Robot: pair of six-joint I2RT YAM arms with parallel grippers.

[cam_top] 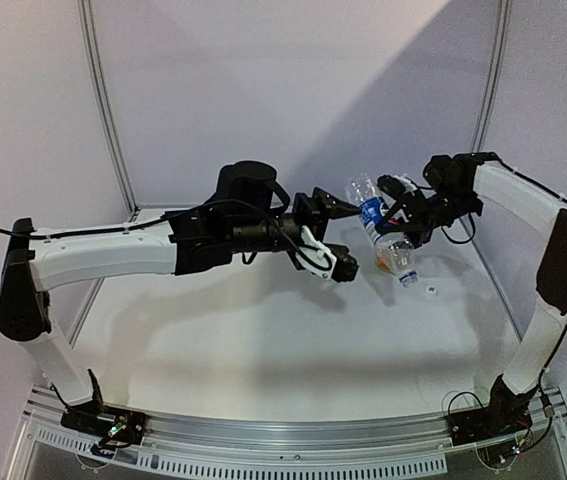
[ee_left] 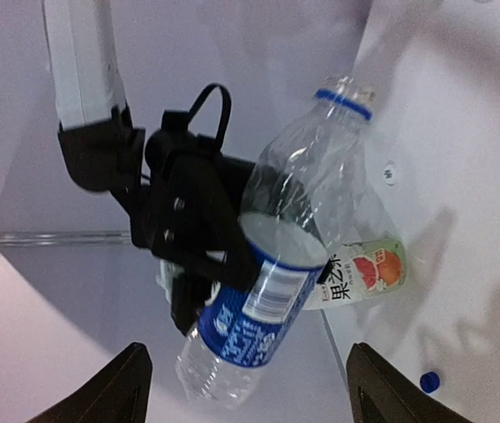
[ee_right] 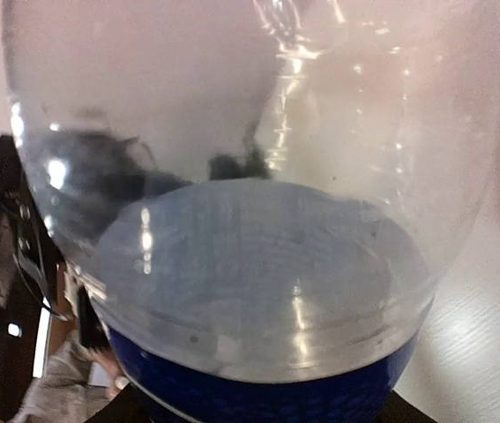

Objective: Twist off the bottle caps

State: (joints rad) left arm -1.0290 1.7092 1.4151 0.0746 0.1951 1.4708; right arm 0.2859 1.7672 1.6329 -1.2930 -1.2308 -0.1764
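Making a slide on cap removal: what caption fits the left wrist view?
Right gripper holds the capless blue-labelled bottle tilted; blue cap and white cap lie loose on the table.

The right gripper (cam_top: 395,217) clamps the slim bottle (cam_top: 371,212) at its blue label and holds it tilted above the table (cam_top: 263,340). Just beside it, the left gripper (cam_top: 351,238) faces the bottle with jaws spread — nothing between them. Under the right gripper the wider bottle (cam_top: 401,258) lies on the table, with a small white cap (cam_top: 431,292) near it — on the side away from the left gripper.
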